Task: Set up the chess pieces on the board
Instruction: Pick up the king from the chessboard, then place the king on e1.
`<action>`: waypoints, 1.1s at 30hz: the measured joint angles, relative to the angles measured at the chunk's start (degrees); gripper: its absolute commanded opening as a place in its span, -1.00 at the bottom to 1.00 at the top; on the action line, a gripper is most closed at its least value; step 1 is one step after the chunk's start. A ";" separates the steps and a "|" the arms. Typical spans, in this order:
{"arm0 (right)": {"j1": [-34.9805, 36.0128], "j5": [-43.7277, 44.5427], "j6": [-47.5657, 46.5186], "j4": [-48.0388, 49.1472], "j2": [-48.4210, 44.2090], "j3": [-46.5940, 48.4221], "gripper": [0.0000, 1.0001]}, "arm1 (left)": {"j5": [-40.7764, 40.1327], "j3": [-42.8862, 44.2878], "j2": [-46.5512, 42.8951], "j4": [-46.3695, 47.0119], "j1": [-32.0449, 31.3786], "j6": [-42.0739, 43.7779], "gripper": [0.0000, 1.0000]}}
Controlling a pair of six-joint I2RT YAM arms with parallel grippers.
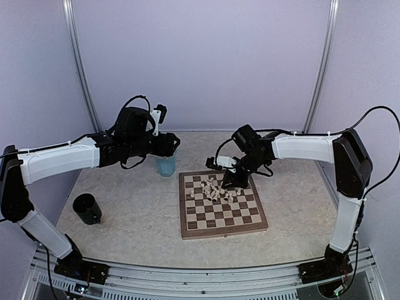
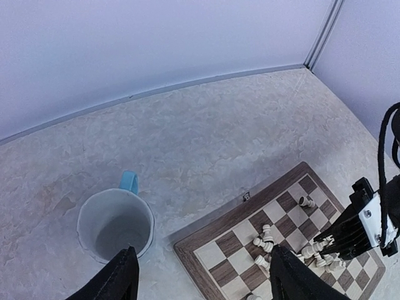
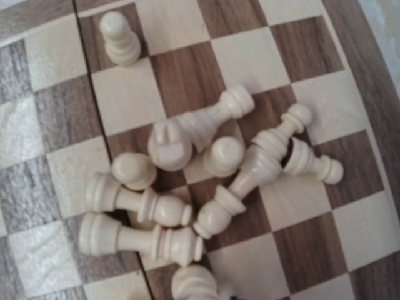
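The square wooden chessboard with dark brown and cream squares [image 1: 222,234] lies on the pale marbled desk [image 1: 137,206]. The small cream chess pieces [image 3: 169,147] lie in a jumbled heap on the board's far half, most of them toppled and touching. One pawn [image 3: 120,39] stands apart from the heap. The right gripper [image 1: 232,181] hangs low over the board's far edge, at the heap; I cannot tell whether its jaws are wide or narrow. The left gripper [image 2: 203,256], jaws wide and holding nothing, hovers beyond the board's far left corner, above a light blue mug [image 2: 115,225]. A black cup [image 1: 87,209] stands well left of the board.
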 measured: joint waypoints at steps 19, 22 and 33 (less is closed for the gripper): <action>7.82 -4.94 -6.56 -2.27 -18.10 -16.22 -1.00 | 1.53 0.68 0.55 -0.44 3.06 -0.17 0.42; 10.75 -4.09 -7.34 -3.10 -18.67 -18.36 -1.00 | 1.53 0.68 1.01 -0.72 3.17 -0.17 0.42; 13.33 1.60 -6.51 -1.03 -18.40 -19.54 -1.00 | 1.51 0.68 1.36 -1.07 3.39 -0.11 0.42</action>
